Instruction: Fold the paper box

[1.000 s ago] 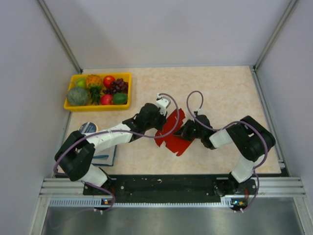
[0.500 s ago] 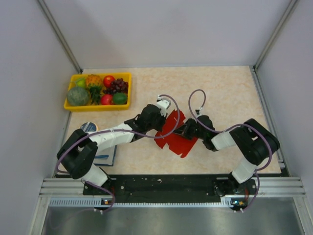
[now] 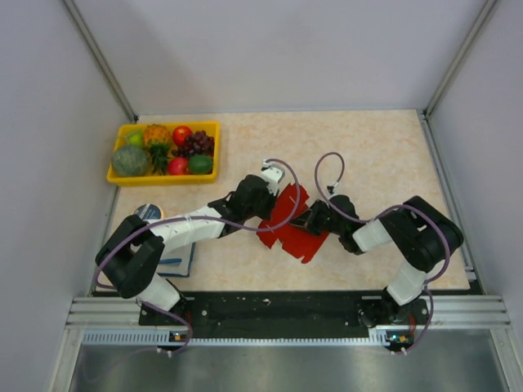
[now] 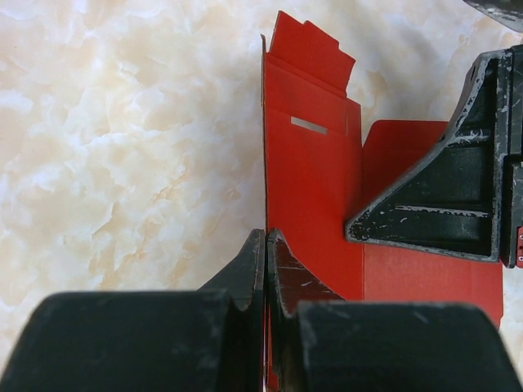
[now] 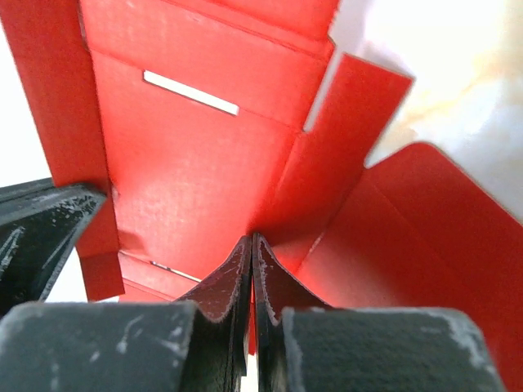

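Left tool [image 4: 265,242] pinches the upright edge of the paper box [image 3: 296,231] — right tool [image 5: 250,245], pressed together, touches its inner crease. It sits on the marbled table [image 3: 368,155], right of the fruit tray [image 3: 163,177] — grey walls around.

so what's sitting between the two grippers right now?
Only the paper box. In the top view the left gripper and right gripper face each other across its raised panels, each shut on red card.

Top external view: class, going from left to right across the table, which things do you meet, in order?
Yellow fruit tray → left gripper → red paper box → right arm
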`<action>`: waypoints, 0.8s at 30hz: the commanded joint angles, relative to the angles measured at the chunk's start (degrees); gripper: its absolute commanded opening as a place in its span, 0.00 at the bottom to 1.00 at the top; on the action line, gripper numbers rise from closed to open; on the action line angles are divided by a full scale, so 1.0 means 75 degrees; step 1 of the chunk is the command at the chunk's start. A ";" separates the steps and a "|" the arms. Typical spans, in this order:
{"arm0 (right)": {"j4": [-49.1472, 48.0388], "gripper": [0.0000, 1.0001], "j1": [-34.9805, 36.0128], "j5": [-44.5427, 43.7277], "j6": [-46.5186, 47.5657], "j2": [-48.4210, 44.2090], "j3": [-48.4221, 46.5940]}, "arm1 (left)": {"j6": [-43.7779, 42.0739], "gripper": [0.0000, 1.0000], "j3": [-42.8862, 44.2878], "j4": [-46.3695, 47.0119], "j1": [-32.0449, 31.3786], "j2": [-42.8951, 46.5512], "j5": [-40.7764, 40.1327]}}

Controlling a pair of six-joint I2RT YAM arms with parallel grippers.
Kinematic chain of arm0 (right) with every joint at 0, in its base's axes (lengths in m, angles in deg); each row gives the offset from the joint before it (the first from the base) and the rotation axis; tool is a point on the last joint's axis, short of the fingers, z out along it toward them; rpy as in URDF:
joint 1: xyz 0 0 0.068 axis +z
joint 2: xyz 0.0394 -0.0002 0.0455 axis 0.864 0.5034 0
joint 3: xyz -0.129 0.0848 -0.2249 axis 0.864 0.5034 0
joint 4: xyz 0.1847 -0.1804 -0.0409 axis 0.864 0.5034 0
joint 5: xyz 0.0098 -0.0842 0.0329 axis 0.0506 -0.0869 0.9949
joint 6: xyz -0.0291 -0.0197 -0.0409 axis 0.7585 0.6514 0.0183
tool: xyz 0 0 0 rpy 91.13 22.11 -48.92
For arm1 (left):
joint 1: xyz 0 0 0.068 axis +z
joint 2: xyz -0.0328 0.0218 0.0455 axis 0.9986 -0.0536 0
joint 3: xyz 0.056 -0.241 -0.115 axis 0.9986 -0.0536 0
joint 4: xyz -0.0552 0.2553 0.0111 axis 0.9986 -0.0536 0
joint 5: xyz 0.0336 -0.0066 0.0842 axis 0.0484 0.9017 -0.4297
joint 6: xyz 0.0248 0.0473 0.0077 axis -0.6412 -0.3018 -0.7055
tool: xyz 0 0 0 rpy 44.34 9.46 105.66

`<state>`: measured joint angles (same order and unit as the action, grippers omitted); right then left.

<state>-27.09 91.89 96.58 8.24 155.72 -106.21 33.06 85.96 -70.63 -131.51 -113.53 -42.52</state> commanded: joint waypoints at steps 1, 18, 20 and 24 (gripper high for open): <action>-0.0322 0.00 0.0112 -0.0118 -0.0056 0.0199 0.0279 | 0.0081 0.00 -0.0026 0.0284 -0.0033 0.0045 0.0075; -0.1210 0.00 0.0112 -0.0188 0.0120 -0.0129 0.0525 | 0.0198 0.00 -0.0178 0.0319 -0.0045 0.0080 0.0368; -0.1260 0.00 0.0100 -0.0224 0.0061 -0.0176 0.0561 | 0.0198 0.00 -0.0190 0.0307 -0.0045 0.0080 0.0333; -0.2137 0.00 -0.0086 0.0021 -0.0325 0.0360 0.0678 | 0.0210 0.00 -0.0225 0.0389 -0.0045 0.0092 0.0403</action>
<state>-33.08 91.98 96.12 8.02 156.64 -102.17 33.48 85.46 -69.71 -131.51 -113.53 -41.97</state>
